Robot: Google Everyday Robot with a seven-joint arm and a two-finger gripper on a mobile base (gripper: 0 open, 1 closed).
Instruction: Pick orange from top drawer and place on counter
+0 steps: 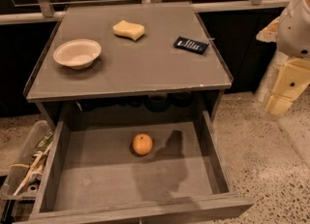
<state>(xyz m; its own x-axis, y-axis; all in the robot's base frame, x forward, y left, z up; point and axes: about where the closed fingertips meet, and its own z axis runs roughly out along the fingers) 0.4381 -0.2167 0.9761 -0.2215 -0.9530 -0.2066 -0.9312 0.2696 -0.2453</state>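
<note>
The orange [142, 144] lies on the flat grey bottom of the open top drawer [97, 184], a little behind its middle. The drawer is pulled out toward me below the counter [145, 63], and its thick front panel runs along the bottom of the view. My gripper [282, 94] hangs at the far right on the pale arm, beside the cabinet and over the floor. It is well to the right of the drawer and above the orange's level, holding nothing I can see.
On the counter stand a white bowl [77, 53] at the left, a pale yellow sponge [129, 29] at the back and a dark blue packet [191, 44] at the right. A clear plastic bin of clutter [24, 169] sits left of the drawer. Speckled floor [271, 169] lies to the right.
</note>
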